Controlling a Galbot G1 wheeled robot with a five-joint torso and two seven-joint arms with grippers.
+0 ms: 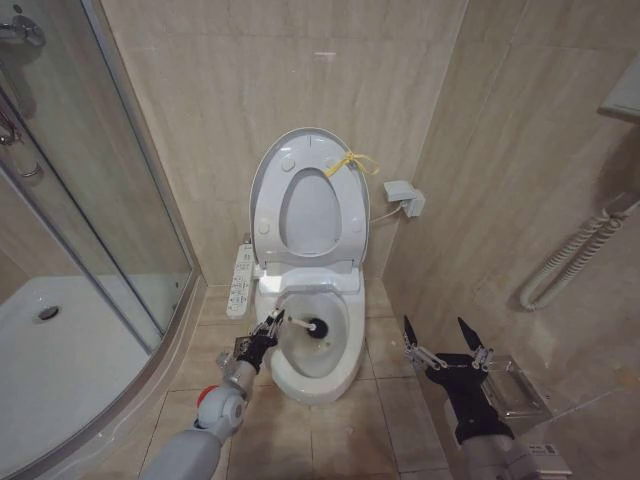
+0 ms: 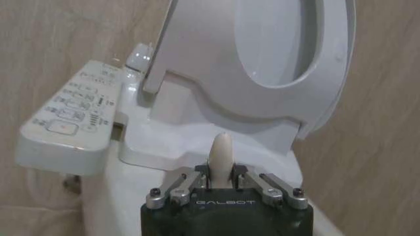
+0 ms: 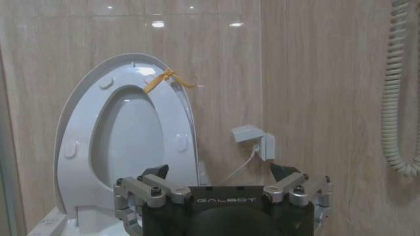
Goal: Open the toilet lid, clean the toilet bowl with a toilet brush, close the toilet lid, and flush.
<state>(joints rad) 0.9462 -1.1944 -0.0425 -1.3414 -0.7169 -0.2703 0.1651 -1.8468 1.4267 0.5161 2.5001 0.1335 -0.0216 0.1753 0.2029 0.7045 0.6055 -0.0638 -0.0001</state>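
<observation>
1. Head view: toilet lid & seat stand upright vs the wall. My left gripper is clenched on the toilet brush, bristle head inside the toilet bowl. Step: scrubbing.
2. Left wrist view: white handle tip pinched btwn my fingers; control panel beside.
3. Right wrist view: right gripper spread, holding nothing, idle right of the bowl. Next, I judge: sweep the bowl wall, then lift out.

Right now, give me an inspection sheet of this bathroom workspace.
Surface: beige tiled floor, nothing loose seen.
Job's things: toilet lid raised against the wall with the seat; toilet brush head inside the toilet bowl.
Clutter: nothing seen.
Pincers: left pincer shut on the brush handle at the bowl's rim; right pincer open, idle right of the toilet.
Cables: thin cord to the wall socket box; coiled hose on the right wall.
Surroundings: bidet control panel, glass shower enclosure.
</observation>
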